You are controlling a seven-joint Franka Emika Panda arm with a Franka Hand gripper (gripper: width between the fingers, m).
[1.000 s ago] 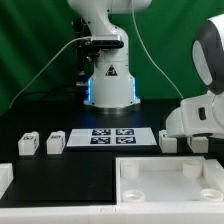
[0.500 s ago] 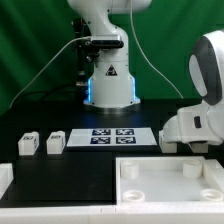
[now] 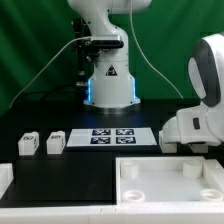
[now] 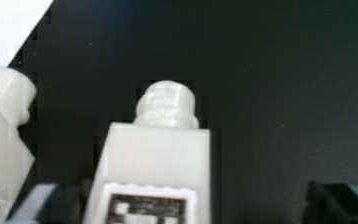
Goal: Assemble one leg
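In the wrist view a white leg (image 4: 155, 150) with a black-and-white marker on its face lies on the black table between my open gripper (image 4: 194, 205). The dark fingertips (image 4: 345, 200) stand apart on either side of it, with a gap on each side. A second leg (image 4: 2, 130) lies just beside it. In the exterior view my gripper hand (image 3: 195, 125) hangs low at the exterior view's right and hides most of those two legs. Two more legs (image 3: 28, 144) (image 3: 55, 141) stand at the exterior view's left.
The marker board (image 3: 112, 136) lies in the middle of the table. The large white tabletop (image 3: 160, 190) with its raised rim fills the front. A white part (image 3: 4, 178) sits at the front left edge. The arm's base (image 3: 108, 75) stands behind.
My gripper hand has come down and shifted slightly toward the exterior view's left, now covering the two legs on the right that showed below it a second ago.
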